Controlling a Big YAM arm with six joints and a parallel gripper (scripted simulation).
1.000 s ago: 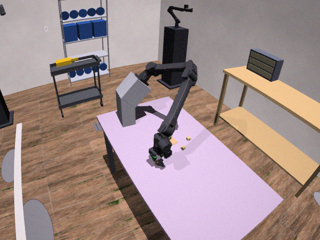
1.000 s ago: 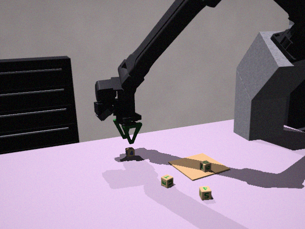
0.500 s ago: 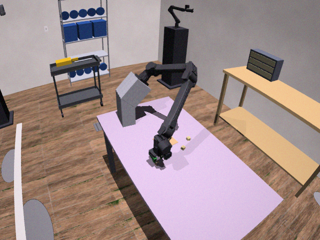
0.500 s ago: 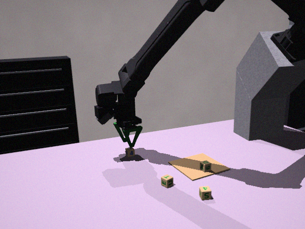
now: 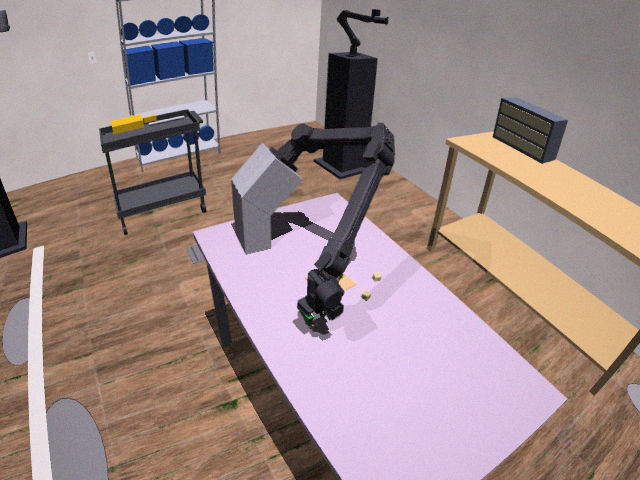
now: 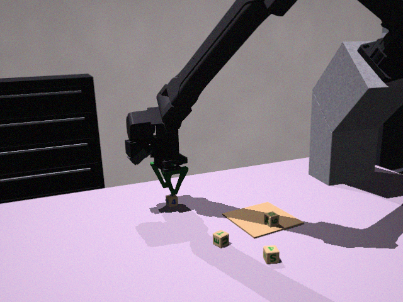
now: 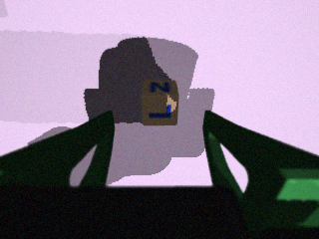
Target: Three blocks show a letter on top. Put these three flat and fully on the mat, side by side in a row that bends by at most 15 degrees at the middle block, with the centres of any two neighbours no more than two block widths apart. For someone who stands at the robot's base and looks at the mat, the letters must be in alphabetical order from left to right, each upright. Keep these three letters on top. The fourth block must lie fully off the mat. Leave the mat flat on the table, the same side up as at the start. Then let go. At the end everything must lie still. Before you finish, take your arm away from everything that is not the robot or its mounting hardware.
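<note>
1 open pincer point(image 6: 171, 191) just above blue-lettered block point(image 6: 171, 201) on table point(image 6: 97, 260).

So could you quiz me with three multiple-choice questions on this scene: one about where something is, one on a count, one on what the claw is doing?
1. Where is the block with blue markings?
A. On the tan mat
B. On the table, right below the gripper
C. On the wooden shelf

2. How many blocks rest on the tan mat?
A. One
B. Two
C. Three

3. What state is the gripper in?
A. Shut on a block
B. Open, holding nothing
C. Out of sight

Answers:
1. B: the exterior view shows it off the mat, under the green fingers.
2. A: only one block sits there; three others lie on the table.
3. B: the wrist view shows the fingers spread, clear of the block.
</note>
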